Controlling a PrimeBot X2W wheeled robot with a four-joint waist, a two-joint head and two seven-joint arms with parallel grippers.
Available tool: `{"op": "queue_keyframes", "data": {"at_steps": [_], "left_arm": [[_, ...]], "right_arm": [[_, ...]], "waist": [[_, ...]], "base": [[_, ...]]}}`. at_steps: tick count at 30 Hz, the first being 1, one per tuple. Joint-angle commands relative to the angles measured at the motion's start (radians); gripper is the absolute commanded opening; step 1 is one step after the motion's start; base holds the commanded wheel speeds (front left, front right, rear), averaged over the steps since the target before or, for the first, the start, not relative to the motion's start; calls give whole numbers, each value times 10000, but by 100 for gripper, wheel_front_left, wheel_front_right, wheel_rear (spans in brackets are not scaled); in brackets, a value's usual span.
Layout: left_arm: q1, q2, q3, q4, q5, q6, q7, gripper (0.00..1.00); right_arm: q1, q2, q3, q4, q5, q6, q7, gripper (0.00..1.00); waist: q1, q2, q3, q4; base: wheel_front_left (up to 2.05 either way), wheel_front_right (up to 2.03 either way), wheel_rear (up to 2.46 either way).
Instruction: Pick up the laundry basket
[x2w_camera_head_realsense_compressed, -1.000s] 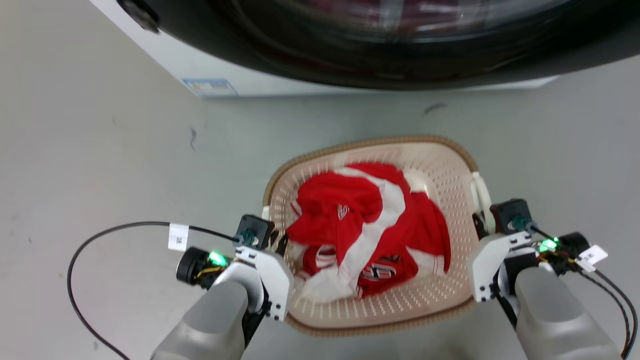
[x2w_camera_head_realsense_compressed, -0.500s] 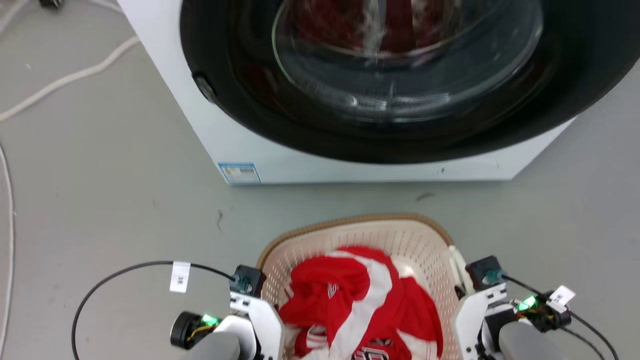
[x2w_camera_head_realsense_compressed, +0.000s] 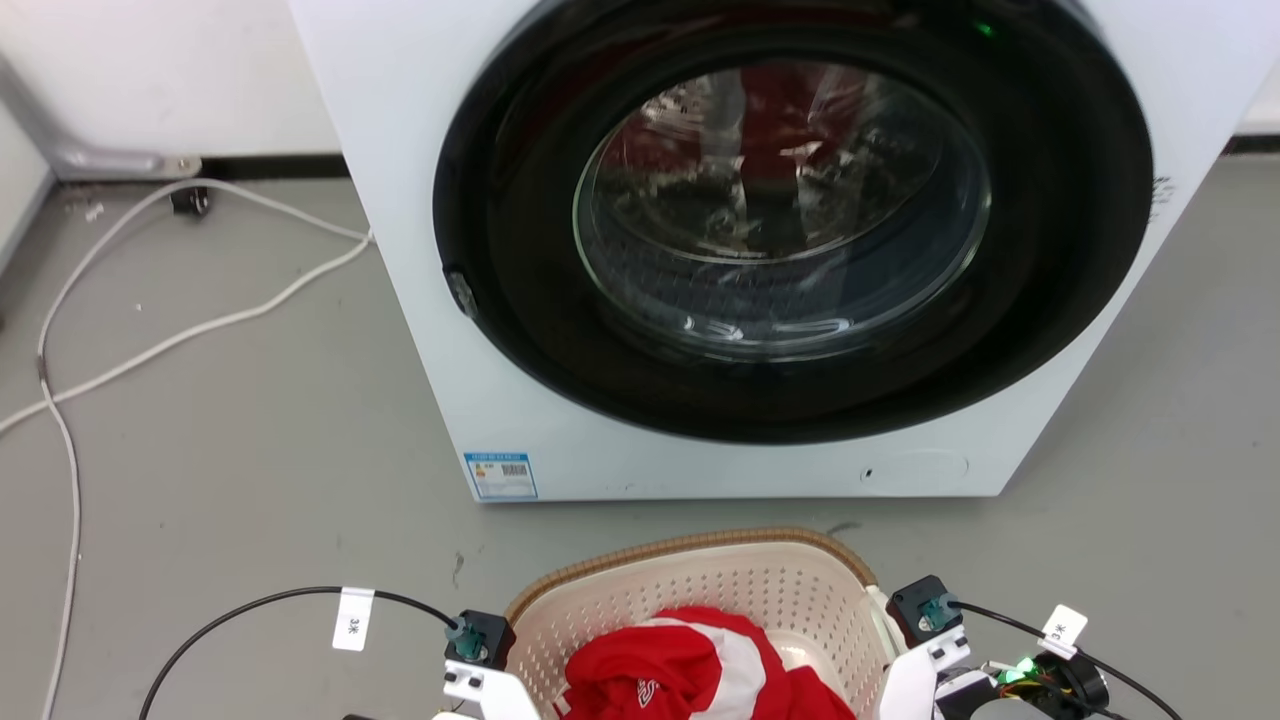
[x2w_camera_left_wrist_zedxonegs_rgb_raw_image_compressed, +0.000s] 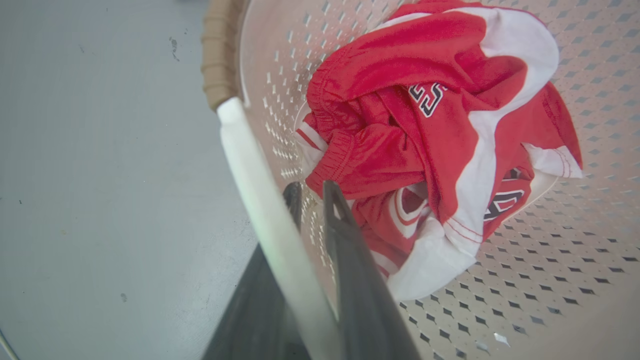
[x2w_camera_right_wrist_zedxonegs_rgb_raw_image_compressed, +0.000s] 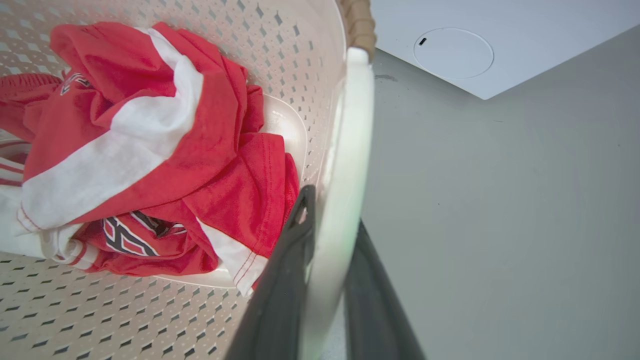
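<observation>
The cream perforated laundry basket (x2w_camera_head_realsense_compressed: 690, 548) with its brown woven rim sits low in the head view, just before the washing machine. Red and white clothes (x2w_camera_left_wrist_zedxonegs_rgb_raw_image_compressed: 440, 125) lie bunched inside it. In the left wrist view my left gripper (x2w_camera_left_wrist_zedxonegs_rgb_raw_image_compressed: 312, 195) is shut on the basket's white side handle (x2w_camera_left_wrist_zedxonegs_rgb_raw_image_compressed: 245, 160), one dark finger on each side of it. My right gripper (x2w_camera_right_wrist_zedxonegs_rgb_raw_image_compressed: 332, 220) is shut the same way on the opposite white handle (x2w_camera_right_wrist_zedxonegs_rgb_raw_image_compressed: 352, 140). In the head view both wrists flank the basket at the bottom edge.
A white washing machine (x2w_camera_head_realsense_compressed: 420, 330) with a shut dark round door (x2w_camera_head_realsense_compressed: 790, 220) stands right behind the basket. White cables (x2w_camera_head_realsense_compressed: 200, 325) trail over the grey floor at the left. A black cable (x2w_camera_head_realsense_compressed: 250, 610) loops from my left wrist.
The head view has swung up from the basket to the washing machine's front. The basket has kept its place between my wrists, and its far rim now shows closer to the machine's base.
</observation>
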Motion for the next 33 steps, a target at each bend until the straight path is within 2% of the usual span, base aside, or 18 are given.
{"op": "queue_keyframes", "data": {"at_steps": [1,20,33], "left_arm": [[130,-138,-164,-164,-35,-12,103,0],[-24,72,-925,-444,-1011,-13,1482,0],[-144,136,-1388,-438,-1542,-14,1635,0]], "right_arm": [[54,358,293,-138,157,132,58,0],[-213,312,1554,117,1467,132,1266,0],[-341,232,2147,162,2118,132,1432,0]], "waist": [[3,-1,-318,-75],[3,-1,-1105,-288],[3,-1,-1223,-383]], "base": [[0,0,0],[0,0,0],[0,0,0]]}}
